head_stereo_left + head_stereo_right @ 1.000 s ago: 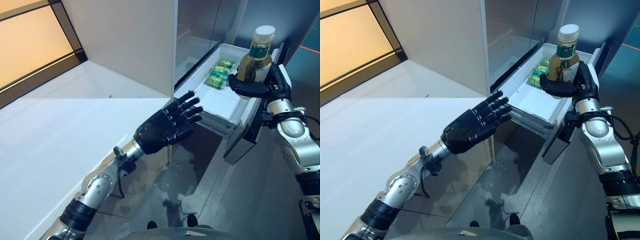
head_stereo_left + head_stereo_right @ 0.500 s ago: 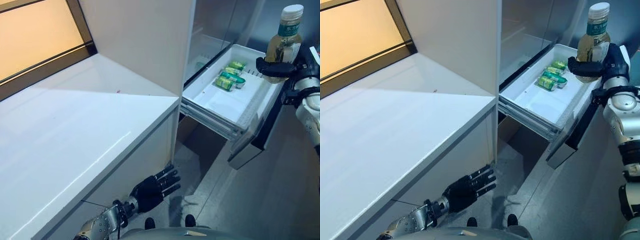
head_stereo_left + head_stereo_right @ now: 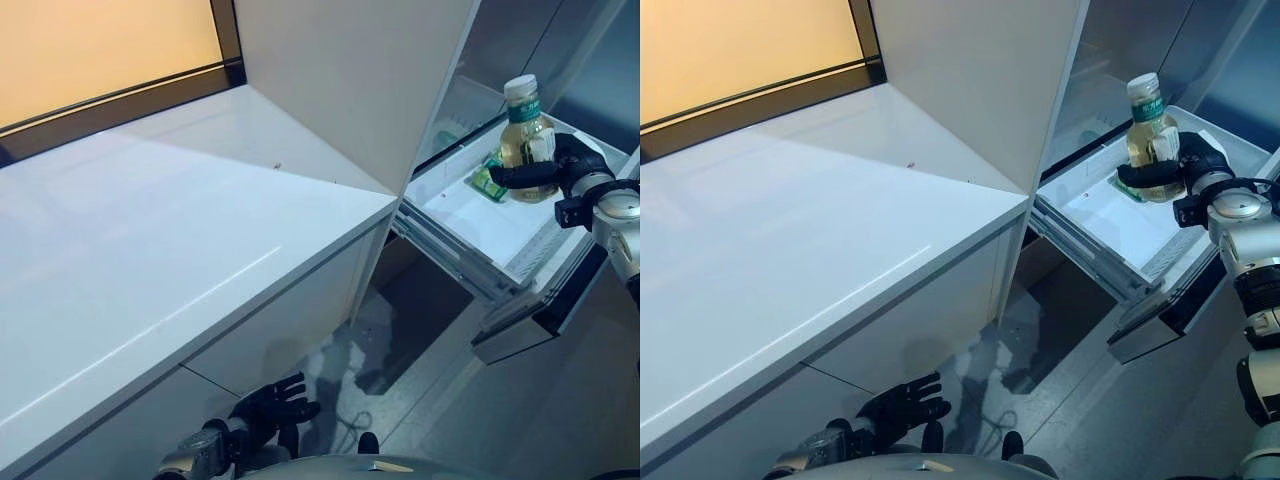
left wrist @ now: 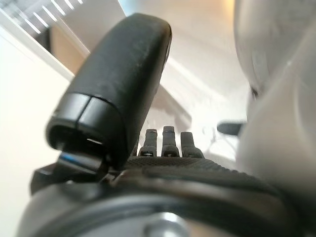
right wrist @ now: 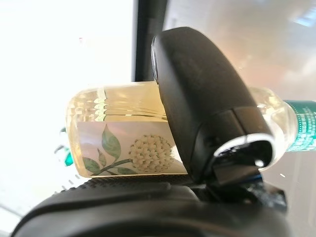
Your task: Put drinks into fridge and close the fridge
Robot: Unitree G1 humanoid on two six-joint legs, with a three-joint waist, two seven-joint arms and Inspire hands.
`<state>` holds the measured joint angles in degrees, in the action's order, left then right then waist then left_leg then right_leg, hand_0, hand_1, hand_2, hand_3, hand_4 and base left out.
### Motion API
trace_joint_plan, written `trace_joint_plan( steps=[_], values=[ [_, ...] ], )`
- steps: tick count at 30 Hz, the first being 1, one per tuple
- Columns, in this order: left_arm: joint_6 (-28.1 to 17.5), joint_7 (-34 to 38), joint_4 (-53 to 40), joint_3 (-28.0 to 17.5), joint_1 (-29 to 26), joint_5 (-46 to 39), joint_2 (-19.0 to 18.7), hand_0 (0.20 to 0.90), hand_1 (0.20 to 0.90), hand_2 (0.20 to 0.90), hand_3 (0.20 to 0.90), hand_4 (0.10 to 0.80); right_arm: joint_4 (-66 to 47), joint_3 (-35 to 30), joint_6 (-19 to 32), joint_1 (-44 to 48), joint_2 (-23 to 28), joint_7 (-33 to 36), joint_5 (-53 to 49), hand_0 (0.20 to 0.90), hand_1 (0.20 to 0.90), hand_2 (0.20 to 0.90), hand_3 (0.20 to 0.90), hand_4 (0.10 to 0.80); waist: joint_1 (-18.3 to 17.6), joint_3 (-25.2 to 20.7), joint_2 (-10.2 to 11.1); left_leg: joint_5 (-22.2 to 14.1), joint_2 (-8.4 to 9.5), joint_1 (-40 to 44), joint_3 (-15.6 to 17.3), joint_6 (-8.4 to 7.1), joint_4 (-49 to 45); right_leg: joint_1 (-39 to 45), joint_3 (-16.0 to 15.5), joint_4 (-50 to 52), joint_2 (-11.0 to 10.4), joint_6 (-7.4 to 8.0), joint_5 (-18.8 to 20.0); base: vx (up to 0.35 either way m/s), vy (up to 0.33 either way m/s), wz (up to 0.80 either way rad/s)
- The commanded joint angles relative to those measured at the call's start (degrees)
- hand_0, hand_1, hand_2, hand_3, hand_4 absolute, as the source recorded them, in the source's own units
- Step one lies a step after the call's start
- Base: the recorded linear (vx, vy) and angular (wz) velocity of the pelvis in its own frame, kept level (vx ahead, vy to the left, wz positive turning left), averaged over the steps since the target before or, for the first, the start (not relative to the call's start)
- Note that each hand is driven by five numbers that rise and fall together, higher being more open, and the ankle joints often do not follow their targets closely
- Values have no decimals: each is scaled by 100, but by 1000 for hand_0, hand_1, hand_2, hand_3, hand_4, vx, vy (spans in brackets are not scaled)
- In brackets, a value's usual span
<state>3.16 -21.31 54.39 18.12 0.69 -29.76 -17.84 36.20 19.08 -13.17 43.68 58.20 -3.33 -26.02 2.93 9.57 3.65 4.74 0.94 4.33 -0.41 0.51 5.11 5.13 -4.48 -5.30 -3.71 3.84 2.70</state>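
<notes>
A bottle of pale yellow drink point(image 3: 524, 142) with a white cap and green neck band stands upright in my right hand point(image 3: 560, 172), whose thumb and fingers curl round it point(image 5: 128, 143). It hangs just above the far part of the open white fridge drawer point(image 3: 480, 225). Green cans point(image 3: 487, 181) lie in the drawer behind the bottle, partly hidden. My left hand point(image 3: 897, 410) hangs low by the floor under the counter, fingers straight and holding nothing point(image 4: 168, 143).
A white counter point(image 3: 170, 240) fills the left and middle, with a tall white cabinet wall point(image 3: 350, 80) at its far end. The drawer's dark front panel point(image 3: 560, 300) juts out at the right. Grey floor point(image 3: 420, 400) lies below.
The camera has swung left. My right hand has lowered the bottle toward the drawer. My left hand has sunk a little further under the counter.
</notes>
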Motion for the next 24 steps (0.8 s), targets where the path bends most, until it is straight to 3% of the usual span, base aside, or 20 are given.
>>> trace_joint_plan(
  steps=[1,10,24],
  values=[
    [-218,388,645,82,22,424,-351,900,900,900,900,800,169,234,358,1864,319,58,299,300,300,300,200,100,105,-215,61,-361,-271,-202,-25,-97,-105,-357,8,471,224,-191,-142,-197,-88,-10],
    [-550,264,168,-63,-262,-363,-414,900,900,900,900,800,850,1183,-246,2276,529,-756,1087,300,300,300,200,100,110,580,-295,-243,-225,-923,-246,-140,-340,-933,-8,595,249,-300,-141,-174,-56,3],
    [-688,339,-214,198,-591,-238,-583,900,900,900,900,800,1627,1295,-833,2306,526,-1466,1797,300,300,300,200,100,179,932,-447,-111,-222,-1296,-248,-195,-319,-1261,-209,660,181,-301,-102,-68,-36,8]
  ],
)
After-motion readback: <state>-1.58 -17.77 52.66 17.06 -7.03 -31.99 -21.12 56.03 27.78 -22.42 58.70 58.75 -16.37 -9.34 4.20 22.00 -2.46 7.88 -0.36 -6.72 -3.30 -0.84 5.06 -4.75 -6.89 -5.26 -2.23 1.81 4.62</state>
